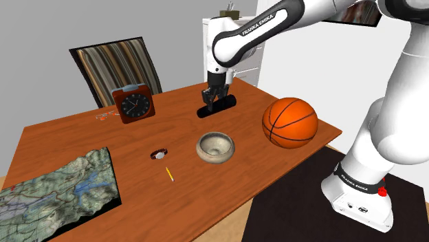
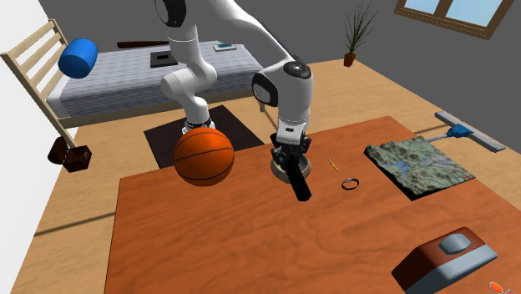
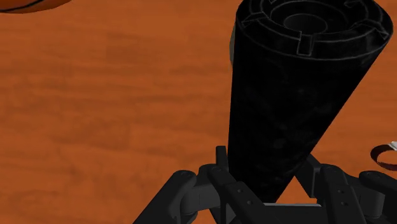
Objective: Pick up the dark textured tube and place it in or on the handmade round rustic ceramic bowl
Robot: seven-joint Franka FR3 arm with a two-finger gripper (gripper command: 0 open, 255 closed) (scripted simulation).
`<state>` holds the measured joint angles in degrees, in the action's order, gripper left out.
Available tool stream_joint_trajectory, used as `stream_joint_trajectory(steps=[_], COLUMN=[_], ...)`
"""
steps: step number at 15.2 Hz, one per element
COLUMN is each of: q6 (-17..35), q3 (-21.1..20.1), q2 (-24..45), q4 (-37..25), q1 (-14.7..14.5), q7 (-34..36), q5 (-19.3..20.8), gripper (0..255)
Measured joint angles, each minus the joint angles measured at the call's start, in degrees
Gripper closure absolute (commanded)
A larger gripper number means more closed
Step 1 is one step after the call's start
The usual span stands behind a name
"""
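The shoulder view looks down over the reddish-brown wooden bench (image 1: 227, 185) from beside the white arm (image 1: 385, 124); the second exterior view faces that arm across it, sharing the orange basketball (image 1: 290, 122); the wrist view hovers close above.

The tabletop (image 1: 227, 185) is reddish-brown wood, grained and matt. The tube (image 3: 286, 102) is black, matt and faintly mottled, with moulded ridges at its end. The bowl (image 1: 215, 147) looks like rough, speckled beige ceramic. The ball (image 1: 290, 122) is orange with black seams and a slight sheen. The pincer (image 1: 216, 97) is matt black. The arm (image 1: 275, 27) has a smooth, glossy white shell.
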<state>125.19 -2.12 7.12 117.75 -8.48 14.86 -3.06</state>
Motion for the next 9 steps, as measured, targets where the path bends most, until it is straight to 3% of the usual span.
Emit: stream_joint_trajectory(steps=[9], q6=[2.6], q3=[-5.1], q2=[-8.2], q4=[10.3], q1=[-5.6], q7=[10.4], q5=[-0.4], gripper=[255])
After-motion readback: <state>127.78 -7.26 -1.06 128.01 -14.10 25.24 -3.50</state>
